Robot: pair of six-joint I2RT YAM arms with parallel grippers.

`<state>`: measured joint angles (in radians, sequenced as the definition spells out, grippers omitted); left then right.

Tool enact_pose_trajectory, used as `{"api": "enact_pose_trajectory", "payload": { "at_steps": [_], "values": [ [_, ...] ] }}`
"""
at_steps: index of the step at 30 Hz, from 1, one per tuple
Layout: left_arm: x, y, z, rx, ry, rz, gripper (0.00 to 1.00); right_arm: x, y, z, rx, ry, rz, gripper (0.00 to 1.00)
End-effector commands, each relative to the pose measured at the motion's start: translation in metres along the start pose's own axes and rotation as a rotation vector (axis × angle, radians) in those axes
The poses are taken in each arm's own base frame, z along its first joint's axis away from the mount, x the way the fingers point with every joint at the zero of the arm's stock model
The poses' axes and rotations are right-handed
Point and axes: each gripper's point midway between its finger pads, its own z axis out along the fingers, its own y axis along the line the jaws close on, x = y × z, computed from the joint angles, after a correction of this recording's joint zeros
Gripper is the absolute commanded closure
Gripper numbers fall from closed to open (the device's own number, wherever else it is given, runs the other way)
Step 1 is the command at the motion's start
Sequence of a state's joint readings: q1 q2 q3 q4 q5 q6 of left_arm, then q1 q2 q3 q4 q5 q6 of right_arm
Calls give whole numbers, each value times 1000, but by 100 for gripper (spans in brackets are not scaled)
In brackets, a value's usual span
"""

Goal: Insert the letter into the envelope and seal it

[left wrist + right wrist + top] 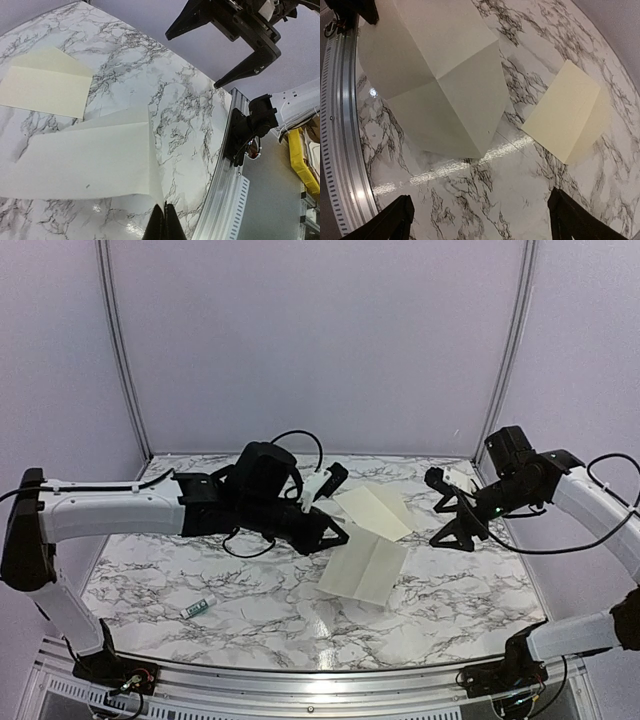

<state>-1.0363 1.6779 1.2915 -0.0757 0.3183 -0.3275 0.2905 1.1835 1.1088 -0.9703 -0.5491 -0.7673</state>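
A: Room near the envelope (372,510)?
B: Bare table (440,580) between it and the right gripper (440,512). Left arm (120,512) lies across the middle, blocking that side. Glue tube (198,607) sits well apart, front-left.

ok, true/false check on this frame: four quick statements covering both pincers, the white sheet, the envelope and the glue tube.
1. The left pincer is shut on a corner of the thin, creased white paper sheet. True.
2. The right pincer grips the flat cream-yellow paper envelope. False: it is open above the marble table, holding nothing.
3. The sheet is already inside the envelope. False: it is entirely outside it.
4. A small white-and-green glue tube lies on the table on the left arm's side. True.
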Motion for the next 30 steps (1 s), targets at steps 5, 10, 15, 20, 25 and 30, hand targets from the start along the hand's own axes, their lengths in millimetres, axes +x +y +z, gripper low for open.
{"api": "enact_pose_trajectory", "payload": {
  "at_steps": [5,10,15,20,25,30],
  "values": [
    [-12,-5,-56,-121,28,267,100,-63,33,21,-131,-129,-198,12],
    [-14,-8,-63,-128,63,303,100,-74,30,45,-138,-97,-297,12],
    [-19,-18,-67,-91,54,347,100,-88,40,64,-205,-114,-342,13],
    [-26,-22,-74,-87,31,359,100,-94,56,77,-269,-129,-355,15],
    [-30,-23,-78,-100,14,363,100,-93,71,79,-314,-130,-351,21],
    [-36,-21,-83,-123,-16,375,100,-92,78,78,-362,-129,-319,38]
  ]
}}
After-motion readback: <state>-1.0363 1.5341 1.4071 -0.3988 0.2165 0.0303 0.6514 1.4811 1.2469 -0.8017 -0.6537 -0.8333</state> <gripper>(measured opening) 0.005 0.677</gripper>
